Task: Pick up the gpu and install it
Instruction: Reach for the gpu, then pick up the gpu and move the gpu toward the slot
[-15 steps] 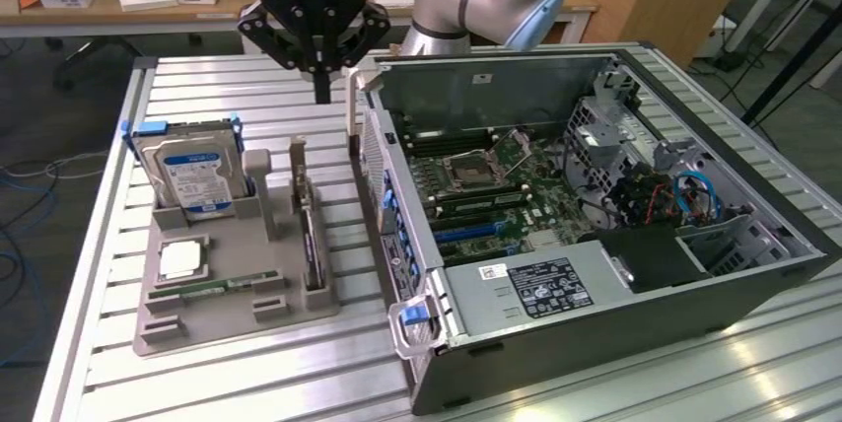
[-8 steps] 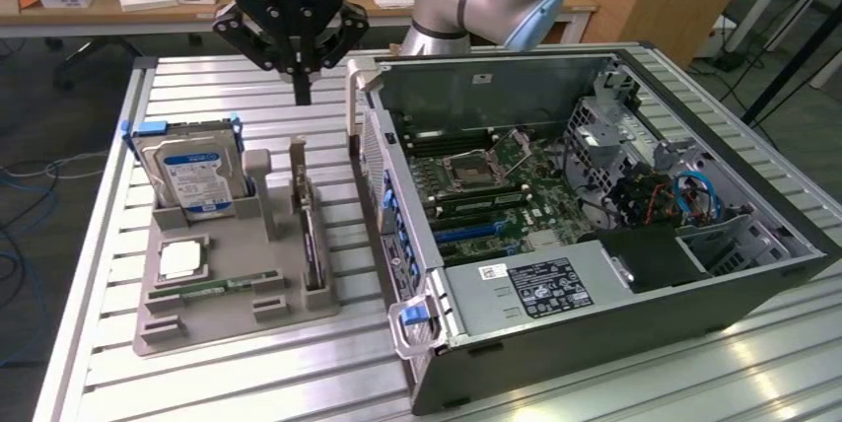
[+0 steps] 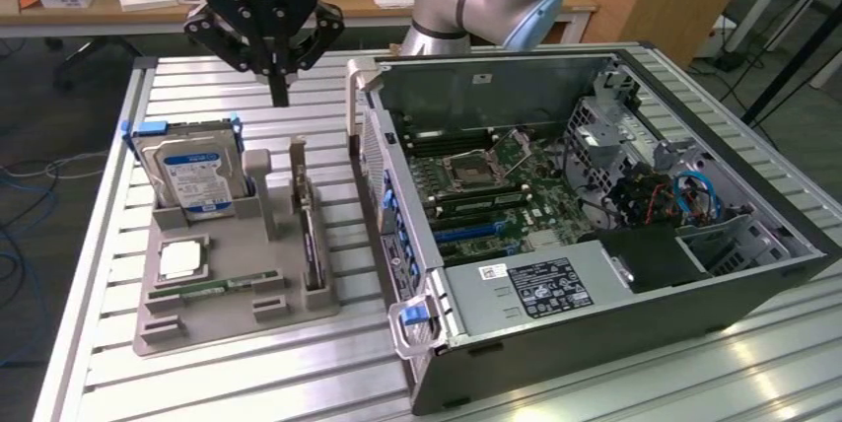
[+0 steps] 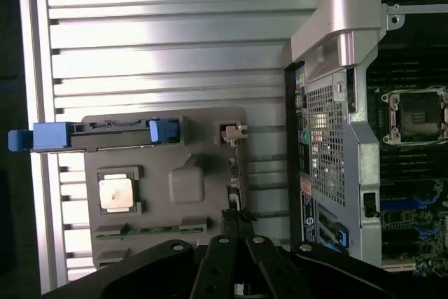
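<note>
In the exterior view, your gripper (image 3: 279, 97) hangs above the metal table. Its fingers (image 3: 279, 85) are pressed together and carry nothing. The gpu (image 3: 314, 245) stands on edge in the grey holder (image 3: 237, 328), at about 5 o'clock from the fingertips and well below them, with its pale bracket at the far end. The hard drive (image 3: 192, 177) is propped at 10 o'clock from the card, and the open computer case (image 3: 632, 338) lies at 3 o'clock from the holder. I judge you are in the approach step: the card is not yet picked up and nothing is installed.

In the wrist view, the gripper (image 4: 238, 220) looks straight down. The gpu (image 4: 234, 180) shows edge-on as a thin dark line running out from the closed fingertips, between the holder's raised block and the case wall. You look roughly lined up with the card's length.

By my reckoning, the next move calls for parting the fingers enough to straddle the thin board. It also calls for staying square to the board's upper edge, clear of the block beside it.
</note>
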Controlling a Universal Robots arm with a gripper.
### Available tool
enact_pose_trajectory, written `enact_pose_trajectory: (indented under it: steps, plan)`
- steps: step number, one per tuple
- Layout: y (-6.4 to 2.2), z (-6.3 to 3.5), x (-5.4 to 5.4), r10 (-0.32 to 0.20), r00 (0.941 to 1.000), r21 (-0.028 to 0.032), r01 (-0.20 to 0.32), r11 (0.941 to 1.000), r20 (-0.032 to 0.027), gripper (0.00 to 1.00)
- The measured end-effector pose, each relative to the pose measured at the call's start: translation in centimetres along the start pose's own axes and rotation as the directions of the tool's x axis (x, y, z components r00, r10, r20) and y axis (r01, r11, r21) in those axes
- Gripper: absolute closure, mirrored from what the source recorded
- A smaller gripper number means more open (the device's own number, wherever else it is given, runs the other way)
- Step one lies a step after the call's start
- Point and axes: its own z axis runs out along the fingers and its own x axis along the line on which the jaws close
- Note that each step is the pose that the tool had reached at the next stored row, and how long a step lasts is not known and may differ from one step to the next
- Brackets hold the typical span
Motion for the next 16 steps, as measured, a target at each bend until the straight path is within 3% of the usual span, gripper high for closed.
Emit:
enact_pose_trajectory:
  steps: [16]
  plan:
    - [-0.01,0.00,0.14,0.000,1.0000,0.0000,0.000,1.0000,0.0000,0.89]
